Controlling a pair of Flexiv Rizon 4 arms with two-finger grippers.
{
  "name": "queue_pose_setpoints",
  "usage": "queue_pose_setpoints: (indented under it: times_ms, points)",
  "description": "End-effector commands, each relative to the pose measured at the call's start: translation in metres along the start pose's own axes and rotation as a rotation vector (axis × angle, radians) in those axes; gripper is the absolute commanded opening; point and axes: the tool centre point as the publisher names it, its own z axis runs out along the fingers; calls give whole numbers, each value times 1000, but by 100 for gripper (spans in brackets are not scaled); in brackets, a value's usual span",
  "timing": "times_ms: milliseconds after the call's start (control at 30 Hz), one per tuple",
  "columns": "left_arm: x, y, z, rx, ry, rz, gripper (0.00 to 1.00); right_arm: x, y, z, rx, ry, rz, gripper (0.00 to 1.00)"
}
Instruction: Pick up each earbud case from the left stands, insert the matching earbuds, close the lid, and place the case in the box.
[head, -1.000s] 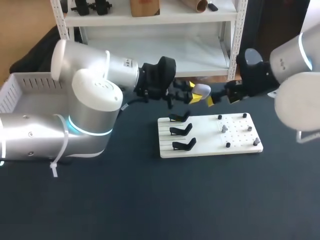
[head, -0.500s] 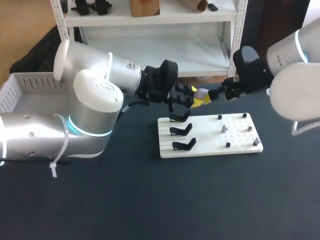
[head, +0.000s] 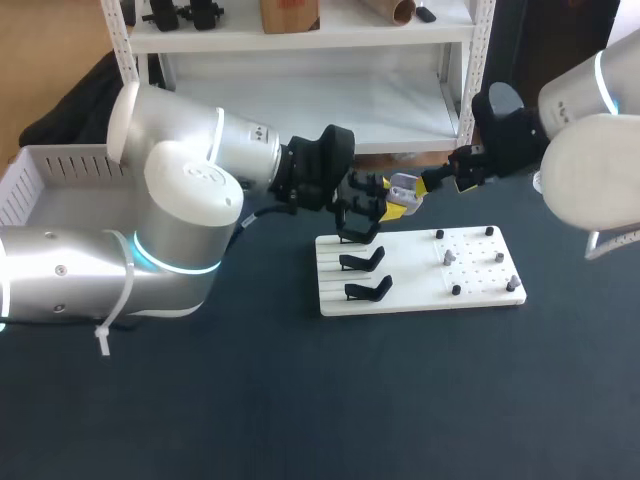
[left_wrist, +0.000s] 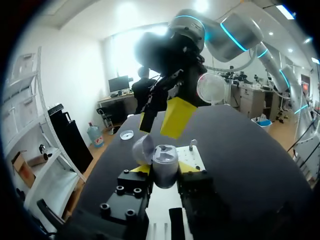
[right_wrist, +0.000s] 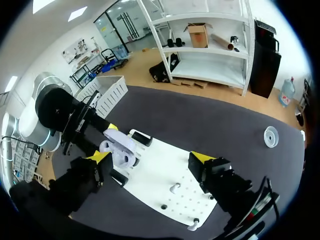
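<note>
So that it is presented lid-open for loading, the small grey plastic earbud case (left_wrist: 164, 157) is clamped aloft by the left gripper (left_wrist: 165, 170), with the right gripper (right_wrist: 150, 157) spread empty just right.

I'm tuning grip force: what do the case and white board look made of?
The case looks like smooth pale-grey plastic: soft sheen on its rounded shell. The board is matte white, perhaps plastic or painted wood; no glare.
</note>
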Motion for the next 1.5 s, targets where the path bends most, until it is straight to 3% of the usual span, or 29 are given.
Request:
queue_pose_setpoints:
  times_ms: [33,267,500,667,800,967,1167,1500]
  points:
    - [4,4,-7,-2,-43,-31,0,9,0,-13,28,-16,-14,100]
    - [0,12,-28,-12,-195,-105,0,38,-11,-32,194,66,-58,100]
    - [-8,18,-47,-64,-240,-86,0,73,-17,-50,369,167,-19,100]
    - [-10,21,-54,-82,-244,-71,0,100,-17,-62,553,264,34,100]
    - [-6,24,-53,-84,-249,-76,0,120,-13,-67,632,295,92,100]
    - [-3,27,-51,-75,-253,-83,0,134,-14,-62,700,354,72,100]
    - [-6,30,-51,-64,-251,-72,0,138,-31,-56,769,380,47,100]
    - [-7,31,-52,-80,-229,-74,0,165,-42,-33,770,411,20,100]
